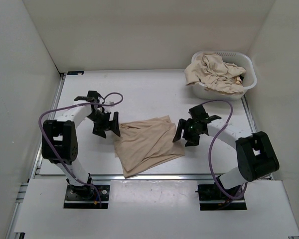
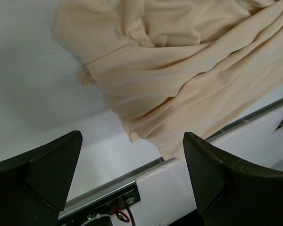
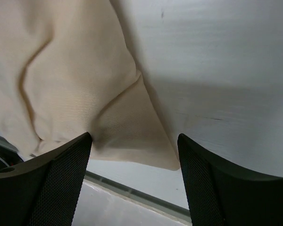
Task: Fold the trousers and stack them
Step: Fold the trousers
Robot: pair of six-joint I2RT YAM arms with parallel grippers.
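Observation:
One pair of beige trousers [image 1: 148, 144] lies folded into a wrinkly rough square on the white table, near its front edge. My left gripper [image 1: 108, 128] hovers at the fold's upper left corner, jaws wide open. In the left wrist view the trousers [image 2: 179, 70] spread above the left gripper [image 2: 132, 160], nothing between its fingers [image 2: 42, 174]. My right gripper [image 1: 183, 134] stands open at the fold's right edge. In the right wrist view a corner of the trousers [image 3: 70, 84] lies between the spread fingers [image 3: 226, 179] of the right gripper [image 3: 134, 150], not pinched.
A white plastic basket [image 1: 249, 82] stands at the back right with more crumpled beige trousers [image 1: 214, 72] heaped in it. A metal rail [image 1: 154, 176] runs along the table's front edge, just below the fold. White walls enclose the table on three sides.

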